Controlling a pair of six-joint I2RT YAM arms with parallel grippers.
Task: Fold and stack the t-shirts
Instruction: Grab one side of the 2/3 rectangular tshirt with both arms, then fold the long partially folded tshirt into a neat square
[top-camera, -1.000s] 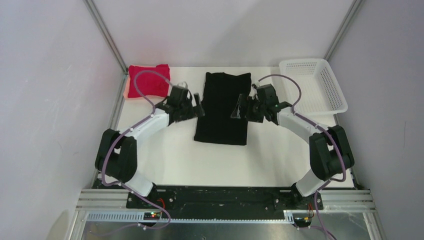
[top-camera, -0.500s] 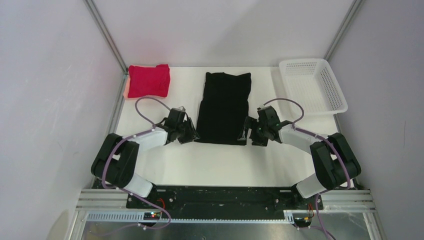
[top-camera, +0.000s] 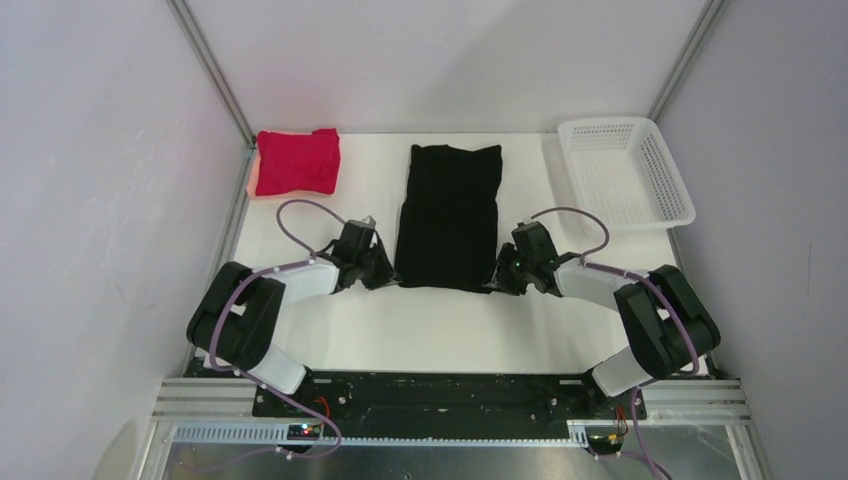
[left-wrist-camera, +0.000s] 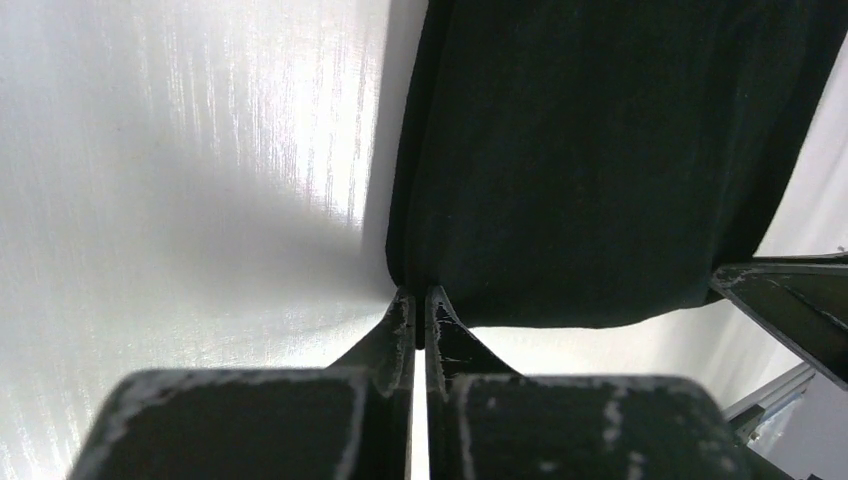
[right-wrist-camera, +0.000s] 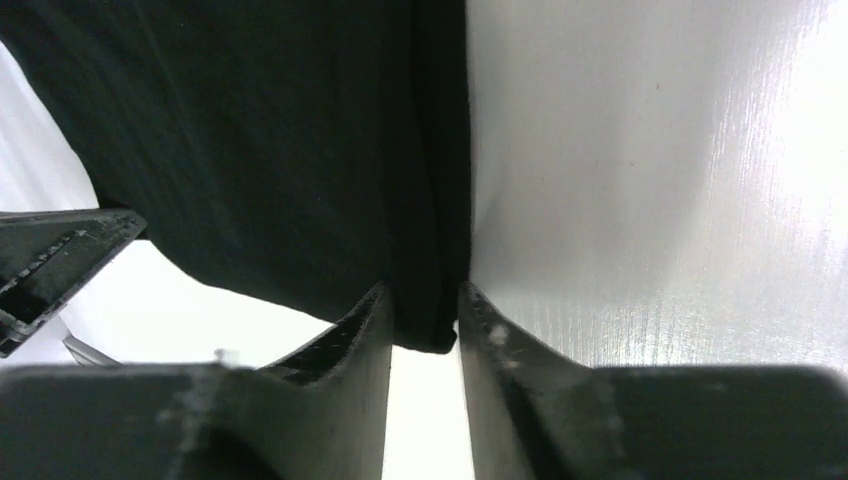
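The black t-shirt (top-camera: 448, 215) lies folded into a long strip, flat on the white table's middle. My left gripper (top-camera: 385, 277) is down at its near left corner, and the left wrist view shows that gripper (left-wrist-camera: 418, 295) shut, pinching the edge of the black t-shirt (left-wrist-camera: 600, 150). My right gripper (top-camera: 500, 280) is at the near right corner. In the right wrist view that gripper (right-wrist-camera: 425, 290) has the thick folded edge of the black t-shirt (right-wrist-camera: 250, 130) filling the gap between its fingers. The red t-shirt (top-camera: 297, 162) lies folded at the far left corner.
A white mesh basket (top-camera: 680, 190) stands at the far right. Grey walls and metal posts close in the table (top-camera: 440, 330) on three sides. Both arms lie low over the near half of the table.
Both grippers came down and toward me from the shirt's middle sides to its near corners. They went from wide open to closed on the cloth.
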